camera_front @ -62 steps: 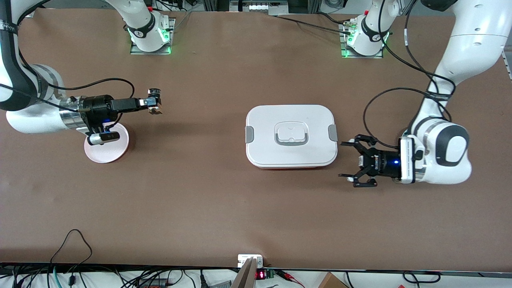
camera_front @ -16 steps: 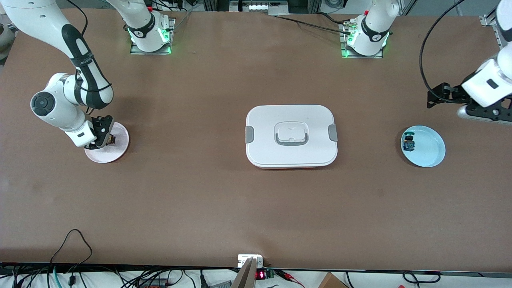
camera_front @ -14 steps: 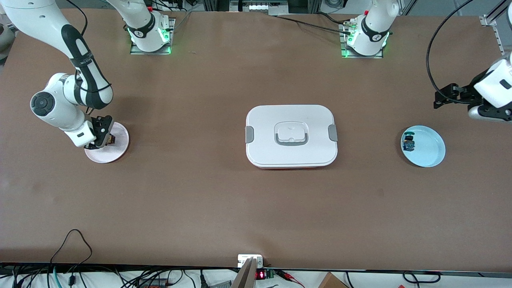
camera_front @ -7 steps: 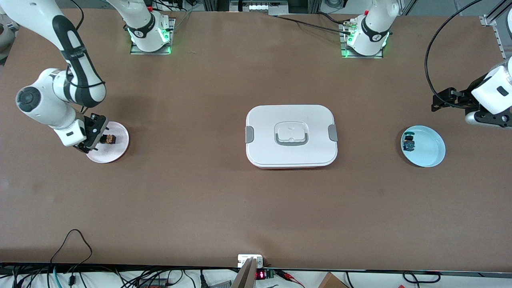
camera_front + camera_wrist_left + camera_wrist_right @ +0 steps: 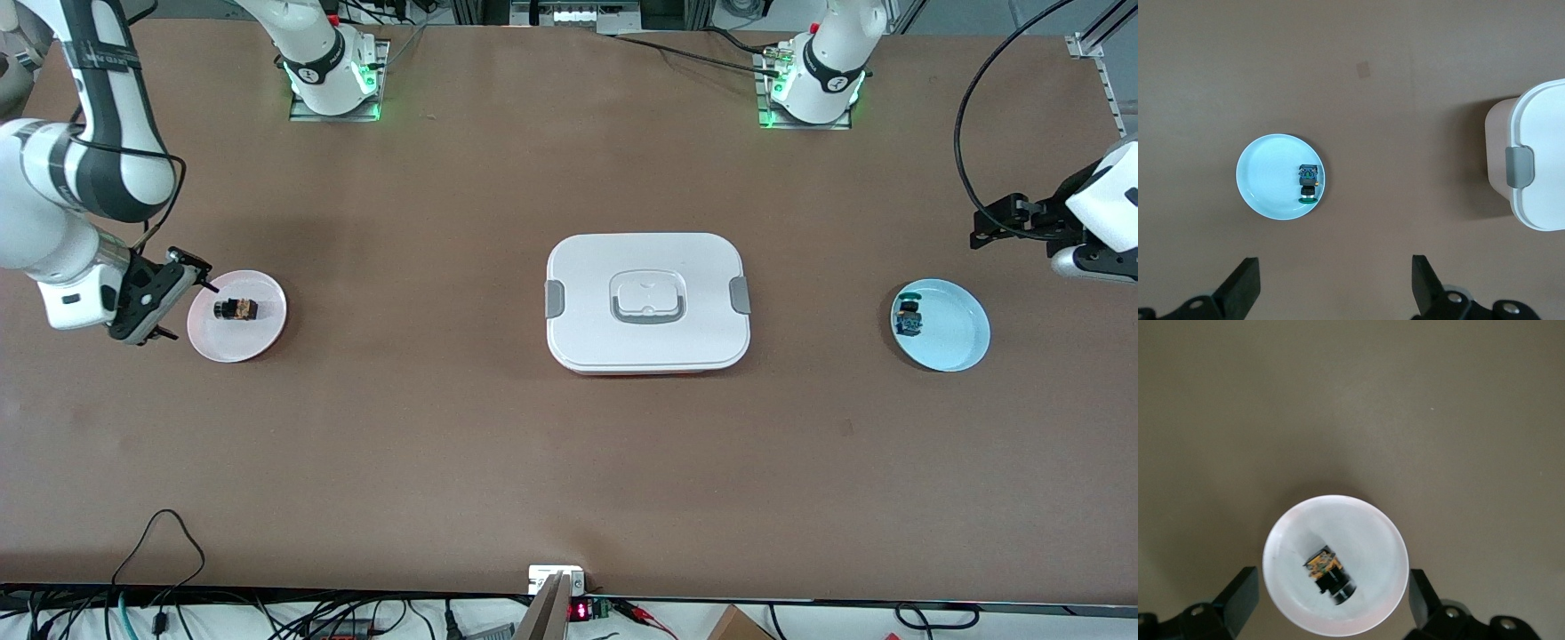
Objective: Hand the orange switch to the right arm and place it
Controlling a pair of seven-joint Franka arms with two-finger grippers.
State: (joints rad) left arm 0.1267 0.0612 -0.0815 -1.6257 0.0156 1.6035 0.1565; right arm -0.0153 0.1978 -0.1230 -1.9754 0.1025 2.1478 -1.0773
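Note:
The orange switch (image 5: 236,309) lies on its side on the pink plate (image 5: 263,331) near the right arm's end of the table. My right gripper (image 5: 173,298) is open and empty, raised beside the plate toward the table's end. In the right wrist view the switch (image 5: 1330,574) lies on the plate (image 5: 1371,543) between the open gripper's (image 5: 1331,587) spread fingers (image 5: 1239,597), well below them. My left gripper (image 5: 982,227) is open and empty, up over the table near the blue plate (image 5: 958,336); it waits there.
A white lidded box (image 5: 647,302) stands mid-table and shows in the left wrist view (image 5: 1541,160). The blue plate (image 5: 1265,180) holds a black switch with a blue-green part (image 5: 1309,182), also in the front view (image 5: 908,318). The left gripper (image 5: 1335,267) is over bare table.
My right gripper has let go of the orange switch on the pink plate, then risen and drawn off toward the table's end. The left arm has risen and drawn back.

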